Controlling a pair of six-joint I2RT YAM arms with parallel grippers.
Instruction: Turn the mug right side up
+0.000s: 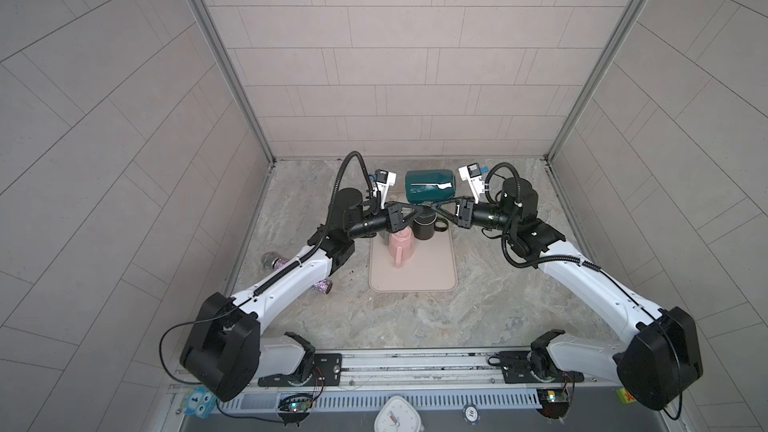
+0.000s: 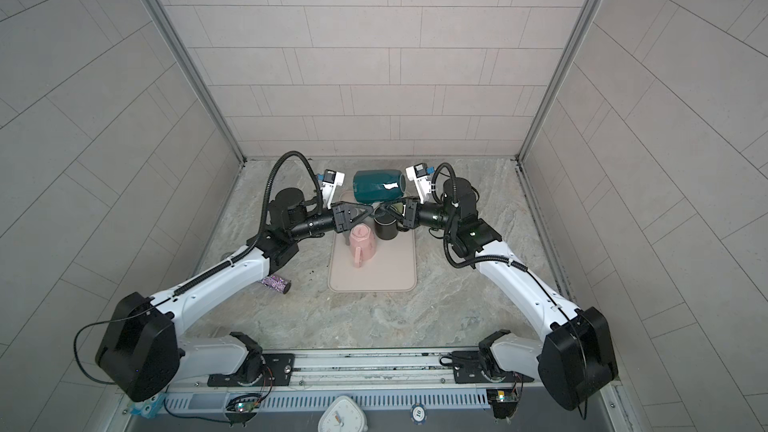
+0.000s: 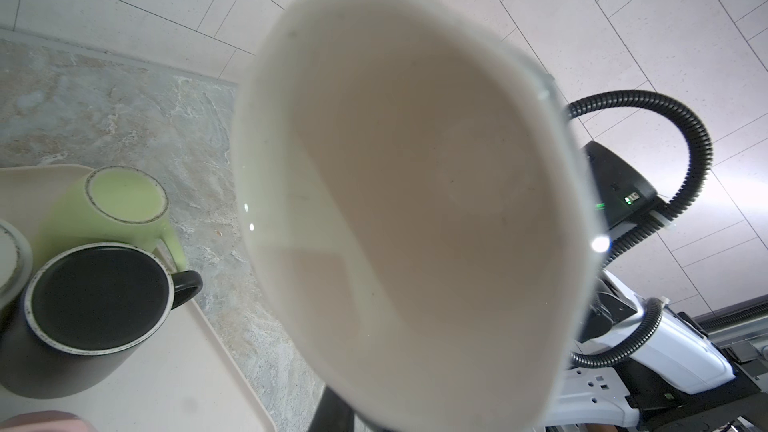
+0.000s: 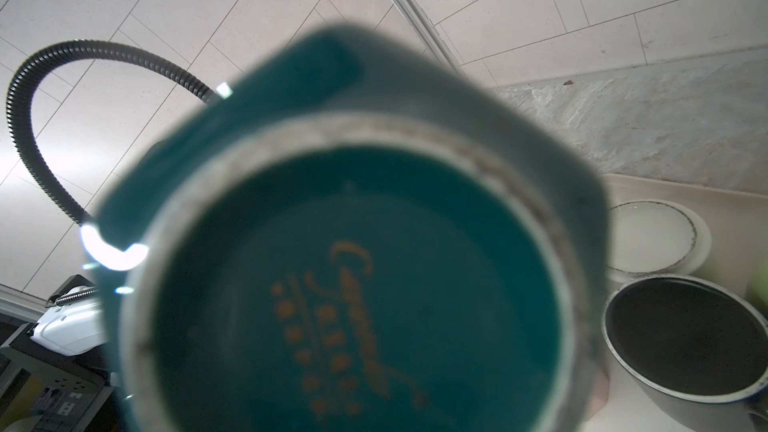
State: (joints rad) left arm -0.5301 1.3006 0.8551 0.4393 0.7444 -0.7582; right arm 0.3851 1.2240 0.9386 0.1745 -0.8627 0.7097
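Observation:
The mug (image 1: 430, 187) is teal and hangs on its side in the air over the back of the pink mat (image 1: 413, 280), seen in both top views. Its white inside (image 3: 407, 201) fills the left wrist view, and its teal base with gold lettering (image 4: 357, 292) fills the right wrist view. My left gripper (image 1: 419, 212) reaches in from the left and my right gripper (image 1: 443, 211) from the right. Both meet just under the mug at its handle and look shut on it. The mug hides the jaws in both wrist views.
Under the held mug, several mugs stand upside down on the mat: a pink one (image 1: 401, 247), a black one (image 1: 424, 228), a green one (image 3: 120, 201) and a pale one (image 4: 656, 238). One glittery purple object lies under the left arm. A small clock (image 1: 397, 415) sits at the front edge.

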